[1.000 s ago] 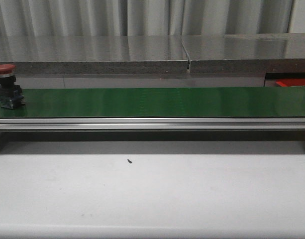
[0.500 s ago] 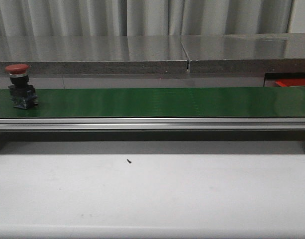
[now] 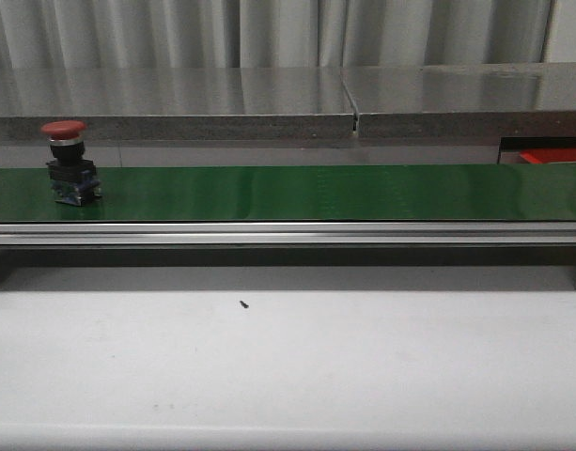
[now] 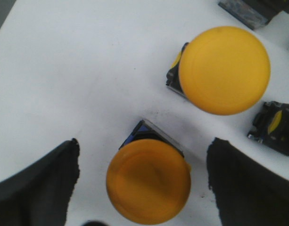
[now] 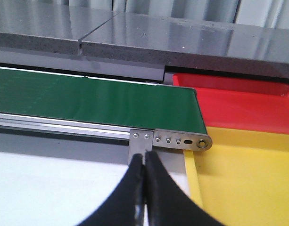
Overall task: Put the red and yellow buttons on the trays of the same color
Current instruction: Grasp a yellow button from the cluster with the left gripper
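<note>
Red mushroom-head button (image 3: 66, 162) rides green conveyor belt (image 3: 297, 192) near its left end. Right gripper (image 5: 144, 188), fingers clenched, empty, waits by belt's right end beside red tray (image 5: 238, 103) & yellow tray (image 5: 243, 179). Left gripper (image 4: 144, 183), spread wide, straddles yellow button (image 4: 148, 187): centre over cap before clamping.

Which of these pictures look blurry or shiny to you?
Left wrist view: the nearer yellow button is soft and out of focus. Front view: sharp, with pale glare streaks on the green belt. Right wrist view: the closed hand is blurred.
</note>
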Controlling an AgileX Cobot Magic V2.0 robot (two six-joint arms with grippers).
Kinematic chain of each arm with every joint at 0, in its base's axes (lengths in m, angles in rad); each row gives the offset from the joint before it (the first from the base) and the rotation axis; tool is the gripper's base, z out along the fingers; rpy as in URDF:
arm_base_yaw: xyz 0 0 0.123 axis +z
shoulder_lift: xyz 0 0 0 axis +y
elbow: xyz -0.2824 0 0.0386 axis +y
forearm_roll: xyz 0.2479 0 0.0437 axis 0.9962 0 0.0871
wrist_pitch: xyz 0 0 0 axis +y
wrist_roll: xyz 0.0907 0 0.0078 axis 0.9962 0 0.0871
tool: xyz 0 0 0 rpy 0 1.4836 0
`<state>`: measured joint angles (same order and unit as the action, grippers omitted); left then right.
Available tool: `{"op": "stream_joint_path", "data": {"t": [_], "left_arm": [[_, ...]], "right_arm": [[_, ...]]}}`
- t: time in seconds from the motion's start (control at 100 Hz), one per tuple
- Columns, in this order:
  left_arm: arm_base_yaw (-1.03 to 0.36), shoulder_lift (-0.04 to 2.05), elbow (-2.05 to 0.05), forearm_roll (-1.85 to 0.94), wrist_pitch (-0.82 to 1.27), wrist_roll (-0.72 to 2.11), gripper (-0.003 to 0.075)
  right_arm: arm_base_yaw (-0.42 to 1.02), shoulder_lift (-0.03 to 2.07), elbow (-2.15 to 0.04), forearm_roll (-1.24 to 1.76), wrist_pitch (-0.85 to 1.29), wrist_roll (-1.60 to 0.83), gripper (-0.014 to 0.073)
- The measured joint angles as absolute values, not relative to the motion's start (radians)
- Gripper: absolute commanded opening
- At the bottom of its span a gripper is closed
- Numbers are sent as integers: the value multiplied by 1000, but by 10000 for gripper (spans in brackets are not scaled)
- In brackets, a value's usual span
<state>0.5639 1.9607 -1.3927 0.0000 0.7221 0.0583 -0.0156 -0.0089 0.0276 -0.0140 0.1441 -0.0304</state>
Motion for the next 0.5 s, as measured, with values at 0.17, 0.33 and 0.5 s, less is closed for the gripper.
{"op": "stream_joint_path", "data": {"t": [0.17,0.33,0.5], "left_arm": [[564,1961,-1393,0,726,60,79],[564,1957,-1393,0,743,60,-19],[564,1876,-1393,-60,748,60,-19]], "right_arm": [[-16,-9,28,-14,144,-30,-66],[-16,-9,28,-14,144,-30,-66],[-16,-9,28,-14,144,-30,-66]]}}
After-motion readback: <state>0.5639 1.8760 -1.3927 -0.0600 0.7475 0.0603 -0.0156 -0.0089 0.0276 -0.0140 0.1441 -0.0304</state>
